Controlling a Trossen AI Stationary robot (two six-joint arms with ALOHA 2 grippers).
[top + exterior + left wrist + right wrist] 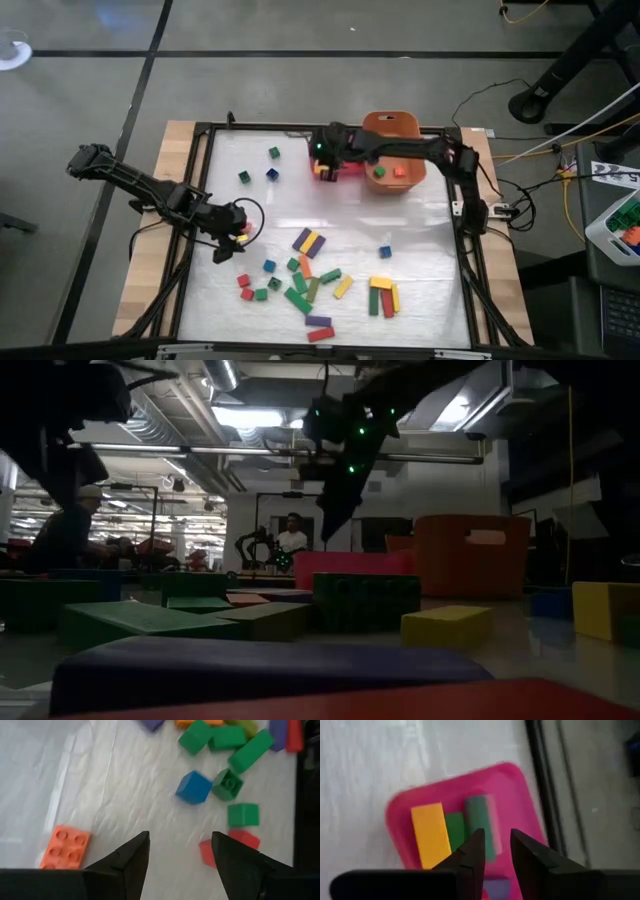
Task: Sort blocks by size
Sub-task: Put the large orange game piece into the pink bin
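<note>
Blocks [318, 284] solid-coloured, cubes and bars, scattered; several blocks in pink tray [520, 805].

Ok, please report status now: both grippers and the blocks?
Left gripper open, empty, above loose blocks. Right gripper over pink tray, jaws slightly apart, nothing seen held. Nothing blocking.

Pink square tray [515, 795] beside orange oval tub [392, 128] on white-covered table [420, 240], person [291, 540] in room beyond
</note>
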